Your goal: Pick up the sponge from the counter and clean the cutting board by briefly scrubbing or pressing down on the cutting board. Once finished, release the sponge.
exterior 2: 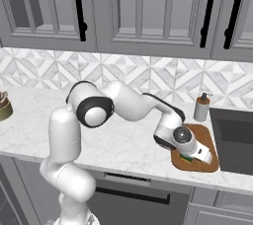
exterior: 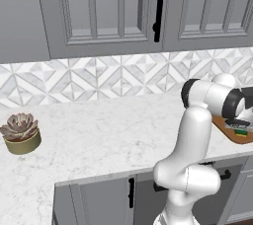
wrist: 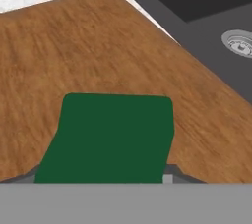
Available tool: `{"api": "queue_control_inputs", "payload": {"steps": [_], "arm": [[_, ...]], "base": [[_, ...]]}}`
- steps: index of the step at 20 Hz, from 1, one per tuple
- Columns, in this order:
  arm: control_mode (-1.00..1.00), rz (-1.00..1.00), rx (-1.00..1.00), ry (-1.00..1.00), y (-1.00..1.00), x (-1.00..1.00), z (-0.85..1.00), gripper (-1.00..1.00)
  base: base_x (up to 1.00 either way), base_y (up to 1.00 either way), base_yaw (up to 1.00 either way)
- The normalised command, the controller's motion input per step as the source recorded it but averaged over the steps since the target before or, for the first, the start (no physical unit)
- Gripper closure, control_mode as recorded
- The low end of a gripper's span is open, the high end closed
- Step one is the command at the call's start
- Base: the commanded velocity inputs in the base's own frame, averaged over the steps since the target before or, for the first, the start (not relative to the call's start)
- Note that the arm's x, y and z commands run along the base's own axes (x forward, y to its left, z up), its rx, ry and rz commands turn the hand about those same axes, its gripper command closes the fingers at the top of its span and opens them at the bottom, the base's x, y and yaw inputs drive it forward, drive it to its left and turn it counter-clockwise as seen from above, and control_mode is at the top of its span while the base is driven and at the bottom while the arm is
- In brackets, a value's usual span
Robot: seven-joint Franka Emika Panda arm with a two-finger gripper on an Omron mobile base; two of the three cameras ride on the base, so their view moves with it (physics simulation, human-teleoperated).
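The reddish-brown cutting board (exterior 2: pixel 200 135) lies on the white counter (exterior 2: pixel 123 142) right beside the sink. My gripper (exterior 2: pixel 189 157) is down over the board's front part and shut on the sponge (exterior 2: pixel 186 159). In the hand view the sponge's dark green top (wrist: pixel 110 137) sits between my fingers, low against the wood of the board (wrist: pixel 98 46); I cannot tell whether it touches. From the left base view the board (exterior: pixel 228 131) and a sliver of the sponge (exterior: pixel 241 132) show under the hand (exterior: pixel 237 123), at the frame's right edge.
A grey soap dispenser (exterior 2: pixel 201 107) stands just behind the board. The dark sink (exterior 2: pixel 232 142) with its drain (wrist: pixel 238 43) borders the board's right side. A potted succulent (exterior: pixel 21 132) sits far left on the counter. Grey wall cabinets hang overhead.
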Motion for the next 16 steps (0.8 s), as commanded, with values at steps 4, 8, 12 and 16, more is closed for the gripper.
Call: {"api": "queue_control_inputs", "payload": {"steps": [4,8,12,16], "arm": [[-1.0,0.0,-0.03,0.0,0.0,-0.14,-0.33,1.0],[-1.0,0.0,-0.03,-0.07,0.04,0.38,-0.36,1.0],[-1.0,0.0,-0.01,-0.15,0.19,0.71,-0.37,1.0],[-1.0,0.0,0.0,-0.16,0.29,0.76,-0.24,1.0]], "base": [[0.0,0.0,0.0],[0.0,0.0,0.0],[0.0,0.0,0.0],[0.0,0.0,0.0]]}}
